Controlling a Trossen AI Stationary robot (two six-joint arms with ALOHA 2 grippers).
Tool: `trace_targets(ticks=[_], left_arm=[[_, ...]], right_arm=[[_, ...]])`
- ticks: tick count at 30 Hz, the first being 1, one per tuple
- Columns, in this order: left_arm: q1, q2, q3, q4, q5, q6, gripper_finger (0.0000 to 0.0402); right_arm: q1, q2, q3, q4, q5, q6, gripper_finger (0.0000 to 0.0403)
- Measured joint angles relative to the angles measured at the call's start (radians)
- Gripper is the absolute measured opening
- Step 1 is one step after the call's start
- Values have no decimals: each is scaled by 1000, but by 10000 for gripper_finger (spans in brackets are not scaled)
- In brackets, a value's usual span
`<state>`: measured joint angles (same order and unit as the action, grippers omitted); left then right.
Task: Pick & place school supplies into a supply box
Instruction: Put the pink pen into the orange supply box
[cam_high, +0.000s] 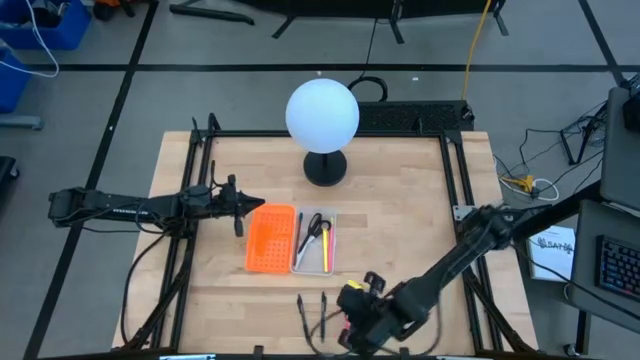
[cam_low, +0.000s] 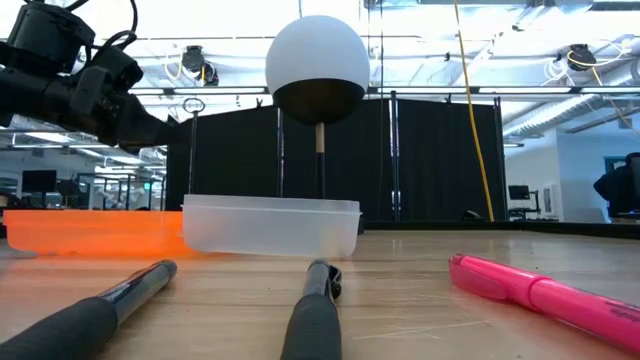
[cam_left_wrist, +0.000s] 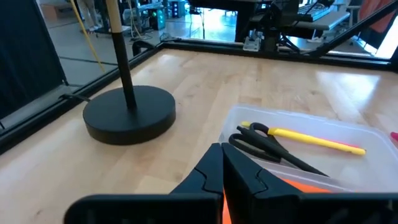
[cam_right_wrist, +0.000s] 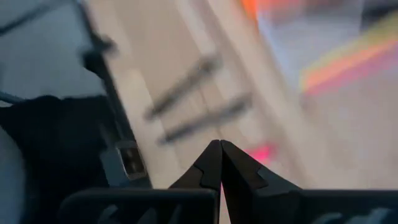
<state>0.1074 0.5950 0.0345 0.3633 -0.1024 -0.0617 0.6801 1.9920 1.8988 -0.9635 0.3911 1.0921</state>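
On your left, the left gripper hovers just beside the orange grid-patterned half of the supply box, its fingers clenched together on nothing; leave it parked there, clear of the box. Joined to the orange half is the shallow clear plastic tray, and it already holds the small scissors with dark handles and a slim yellow pencil lying beside them, with a red pen there too. Behind the box stands the white globe lamp on its round black base, well apart from the work. Nearer the front edge of the wooden bench, two slim dark pens lie side by side, and just to their right the right gripper moves high above a pink marker, fingers pressed shut and empty. The step in hand looks like reaching for one of these loose supplies, so you should part the fingers before descending, square them across the marker's barrel rather than along it, and close near its middle so it does not swing. Keep clear of the two dark pens, which would probably roll if nudged.
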Motion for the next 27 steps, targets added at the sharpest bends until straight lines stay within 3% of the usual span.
trace_targets(ticks=[3, 5, 12, 20, 27], left_arm=[[0, 0, 0, 0, 0, 18, 8], [0, 0, 0, 5, 0, 44, 18], [0, 0, 0, 16, 0, 65, 43], [0, 0, 0, 9, -1, 132, 44], [0, 0, 0, 7, 3, 91, 44]], right_arm=[[-12, 62, -1, -61, -112, 222, 0], [-16, 99, -1, -80, -151, 281, 0], [-30, 167, -1, -78, -179, 432, 8], [-28, 182, -1, 25, -184, 571, 92], [-24, 184, -23, 46, -187, 687, 153]])
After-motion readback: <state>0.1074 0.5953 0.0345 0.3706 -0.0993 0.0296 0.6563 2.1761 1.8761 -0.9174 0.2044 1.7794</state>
